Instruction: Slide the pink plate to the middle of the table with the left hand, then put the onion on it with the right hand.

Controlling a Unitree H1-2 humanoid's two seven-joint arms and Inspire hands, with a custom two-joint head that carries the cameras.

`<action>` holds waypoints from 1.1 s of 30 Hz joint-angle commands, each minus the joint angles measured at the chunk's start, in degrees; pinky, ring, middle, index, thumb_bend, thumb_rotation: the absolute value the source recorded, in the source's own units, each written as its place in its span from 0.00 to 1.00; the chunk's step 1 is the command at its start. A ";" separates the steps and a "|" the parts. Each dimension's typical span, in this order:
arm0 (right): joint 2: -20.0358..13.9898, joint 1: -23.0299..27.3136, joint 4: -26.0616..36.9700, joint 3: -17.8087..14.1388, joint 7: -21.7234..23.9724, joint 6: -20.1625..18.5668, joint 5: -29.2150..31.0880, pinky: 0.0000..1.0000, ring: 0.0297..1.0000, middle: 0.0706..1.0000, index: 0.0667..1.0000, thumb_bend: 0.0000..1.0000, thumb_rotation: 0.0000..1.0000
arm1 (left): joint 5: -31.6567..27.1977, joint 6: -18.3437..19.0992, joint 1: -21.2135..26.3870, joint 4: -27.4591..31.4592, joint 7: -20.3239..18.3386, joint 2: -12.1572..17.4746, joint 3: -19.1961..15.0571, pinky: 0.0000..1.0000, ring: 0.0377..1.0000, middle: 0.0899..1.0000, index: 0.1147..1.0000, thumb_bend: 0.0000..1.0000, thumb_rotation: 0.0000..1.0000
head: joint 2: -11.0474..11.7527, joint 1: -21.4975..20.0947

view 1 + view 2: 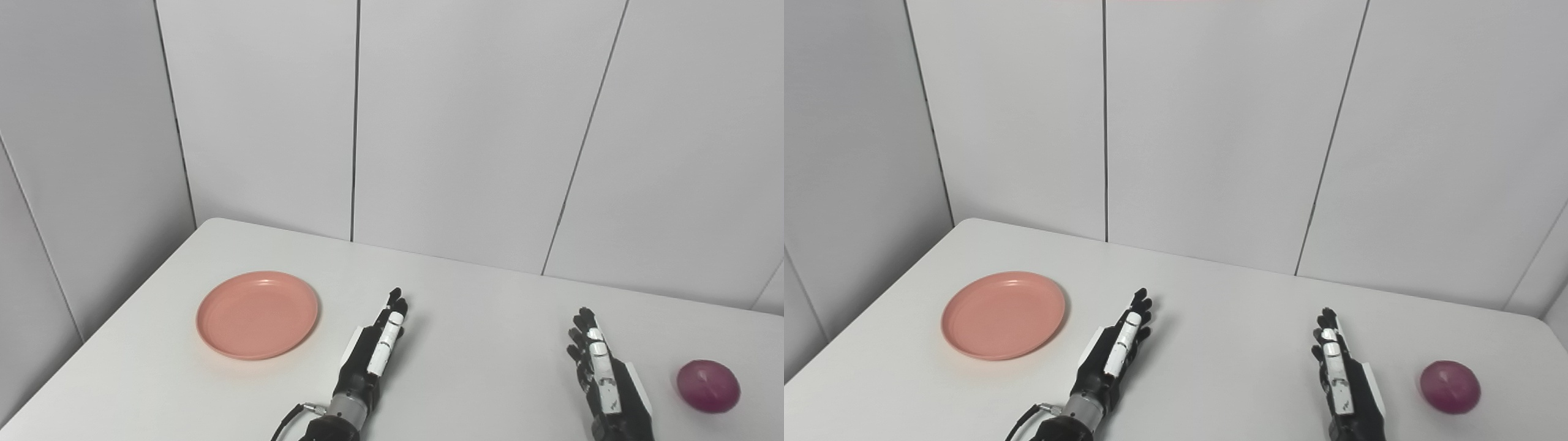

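A round pink plate (257, 313) lies empty on the left part of the white table (478, 318). A purple-red onion (708, 386) sits at the table's right, near the front. My left hand (375, 349) rests near the middle front, right of the plate and apart from it, fingers straight and open, holding nothing. My right hand (600, 367) lies left of the onion with a gap between them, fingers straight and open, holding nothing. The same scene shows in the right eye view, with the plate (1003, 314) and onion (1449, 386).
Grey wall panels (465, 122) close off the table's far edge and left side. The table's left edge runs diagonally just left of the plate. A cable (288, 422) hangs by my left wrist.
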State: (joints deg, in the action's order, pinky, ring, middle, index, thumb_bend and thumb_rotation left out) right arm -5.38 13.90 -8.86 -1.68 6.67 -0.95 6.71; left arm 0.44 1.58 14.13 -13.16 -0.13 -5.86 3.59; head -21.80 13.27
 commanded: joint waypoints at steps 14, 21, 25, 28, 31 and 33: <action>-0.66 1.46 1.11 -0.48 0.85 1.46 0.66 1.00 1.00 1.00 1.00 0.45 1.00 | -1.87 -1.95 5.50 1.49 -1.32 4.66 -3.30 0.96 0.95 0.96 0.96 0.63 1.00 | 0.55 1.38; -0.64 1.27 1.77 -1.06 0.72 0.53 1.55 1.00 1.00 1.00 1.00 0.47 1.00 | -1.95 -2.62 7.06 1.64 -1.31 6.37 -4.78 0.93 0.94 0.94 0.93 0.64 1.00 | 1.28 5.61; -1.06 0.74 3.36 -1.22 0.62 -1.15 1.81 1.00 1.00 1.00 1.00 0.47 1.00 | -1.71 -2.78 7.79 2.25 -1.21 7.10 -4.92 0.92 0.93 0.93 0.92 0.64 1.00 | 1.51 7.41; -1.44 0.19 5.05 -1.45 0.69 -2.69 2.22 1.00 1.00 1.00 1.00 0.44 1.00 | -1.03 -2.77 8.61 2.50 -0.75 7.85 -5.01 0.91 0.92 0.93 0.91 0.63 1.00 | 1.62 8.73; -1.63 -0.13 6.61 -1.81 0.68 -4.48 2.98 1.00 1.00 1.00 1.00 0.39 1.00 | -0.60 -2.52 9.33 2.53 -0.43 8.56 -5.36 0.90 0.91 0.92 0.90 0.63 1.00 | 1.73 10.10; -1.69 -0.31 7.81 -1.82 0.41 -5.87 2.91 1.00 1.00 1.00 1.00 0.37 1.00 | -0.47 -1.96 9.60 2.87 -0.23 9.51 -5.96 0.89 0.90 0.91 0.89 0.63 1.00 | 1.98 11.19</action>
State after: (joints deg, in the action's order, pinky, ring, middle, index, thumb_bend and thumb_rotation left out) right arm -6.53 11.69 -3.47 -3.18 6.91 -6.07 8.93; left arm -0.60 1.19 20.60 -12.51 -0.92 2.31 -1.68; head -19.78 24.34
